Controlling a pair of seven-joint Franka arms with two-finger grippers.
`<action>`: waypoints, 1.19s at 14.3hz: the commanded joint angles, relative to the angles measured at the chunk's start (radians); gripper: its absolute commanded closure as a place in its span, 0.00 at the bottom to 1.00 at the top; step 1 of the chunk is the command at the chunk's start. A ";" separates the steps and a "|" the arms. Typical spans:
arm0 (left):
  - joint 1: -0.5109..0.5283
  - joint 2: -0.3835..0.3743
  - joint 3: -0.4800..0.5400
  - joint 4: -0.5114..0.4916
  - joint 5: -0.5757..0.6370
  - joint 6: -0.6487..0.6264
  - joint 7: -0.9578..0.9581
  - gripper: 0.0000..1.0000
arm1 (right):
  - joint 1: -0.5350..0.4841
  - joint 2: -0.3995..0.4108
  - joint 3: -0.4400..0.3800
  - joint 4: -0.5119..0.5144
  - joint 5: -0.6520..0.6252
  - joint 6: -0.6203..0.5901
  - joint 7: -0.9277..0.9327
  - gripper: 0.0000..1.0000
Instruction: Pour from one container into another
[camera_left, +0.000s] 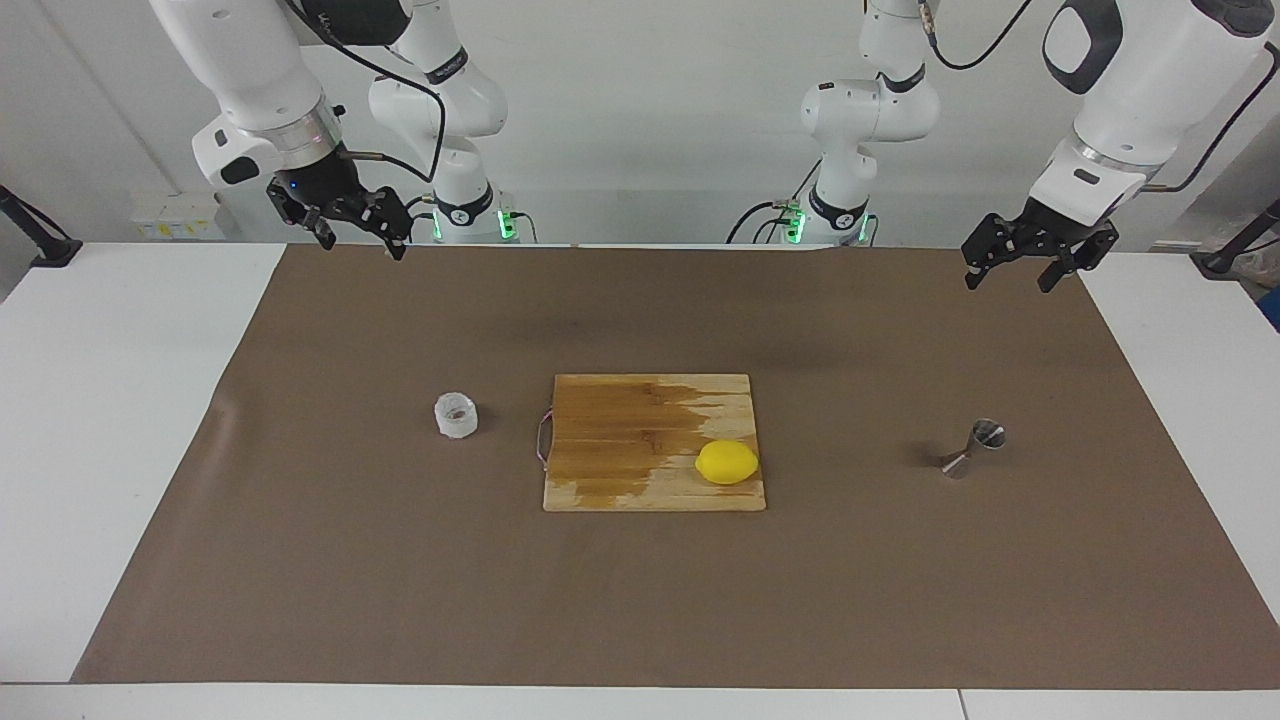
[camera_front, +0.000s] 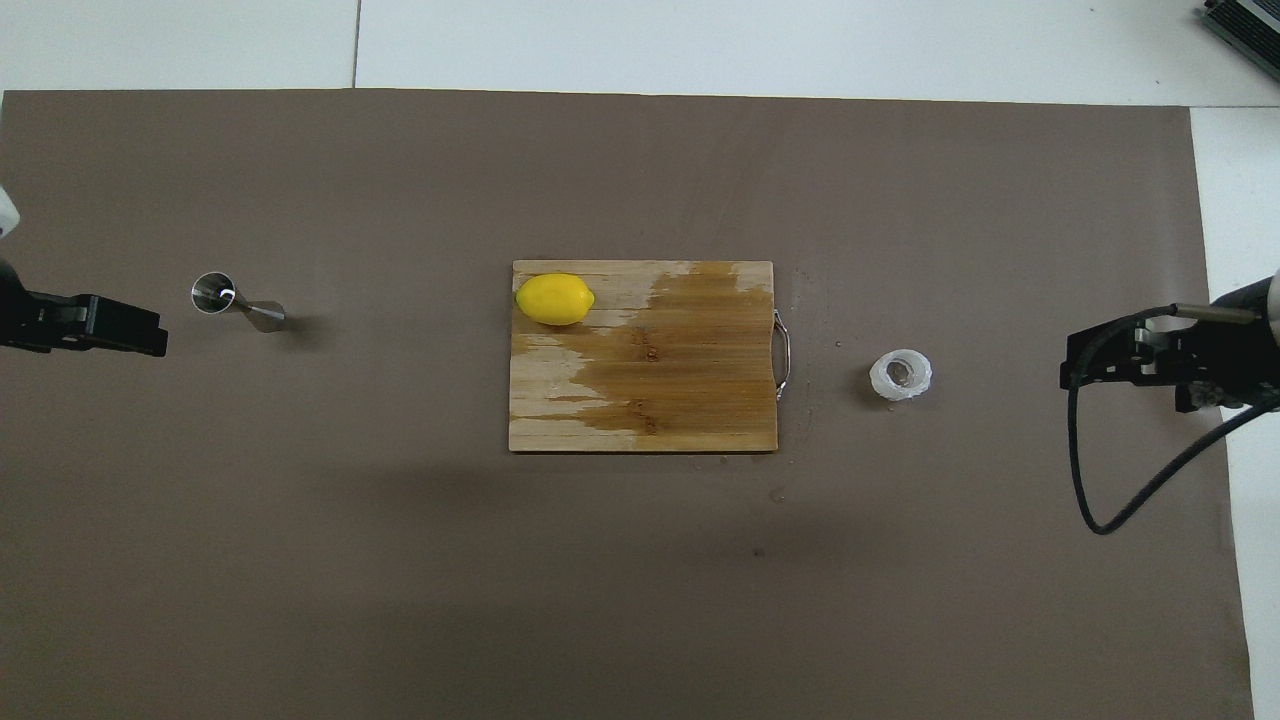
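Facing view: brown mat (camera_left: 400, 580) covers white table (camera_left: 110, 420); pale wall.

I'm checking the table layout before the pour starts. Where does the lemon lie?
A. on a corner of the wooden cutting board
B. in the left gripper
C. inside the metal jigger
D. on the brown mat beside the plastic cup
A: the lemon rests on a corner of the cutting board, on the side toward the jigger; the plastic cup stands apart on the mat.
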 joint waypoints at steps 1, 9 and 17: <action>0.005 -0.034 -0.003 -0.035 0.013 -0.010 0.015 0.00 | -0.014 0.000 0.005 0.007 0.028 0.003 -0.022 0.00; 0.005 -0.032 -0.003 -0.030 0.013 -0.010 0.010 0.00 | -0.015 0.000 0.005 0.005 0.028 0.001 -0.022 0.00; 0.006 -0.017 -0.003 -0.017 0.007 0.010 -0.007 0.00 | -0.015 0.000 0.005 0.007 0.028 0.001 -0.022 0.00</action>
